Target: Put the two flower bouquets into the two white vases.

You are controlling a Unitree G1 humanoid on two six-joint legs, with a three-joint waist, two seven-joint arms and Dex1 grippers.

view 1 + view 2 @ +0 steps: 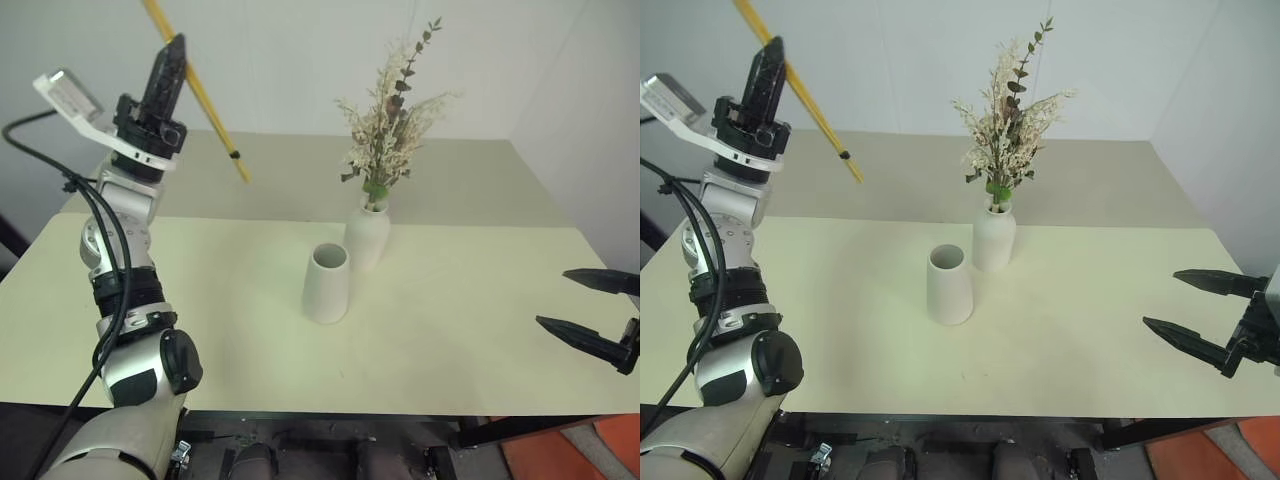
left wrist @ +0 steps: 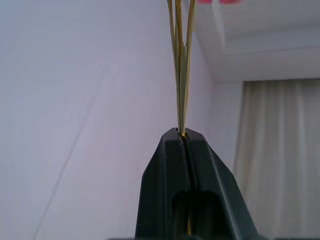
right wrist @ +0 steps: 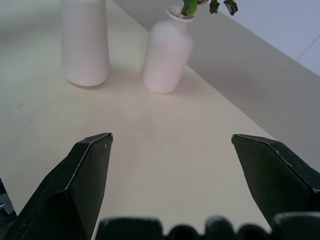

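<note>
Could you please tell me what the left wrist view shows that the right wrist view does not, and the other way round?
The left wrist view has the left gripper, jaws shut on the yellow stalk, held up against a white wall and a pale curtain. The right wrist view has the right gripper, jaws open with nothing between them, above the cream table, with the wide-mouthed vase and the narrow-necked vase standing close together, green stems at the latter's mouth. They share little: each looks along its own black jaws, with pale wall behind.

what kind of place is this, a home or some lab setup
Likely a lab or test room: a bare pale table against plain white walls, holding just two white vases, one with dried flowers, and a curtained window.
</note>
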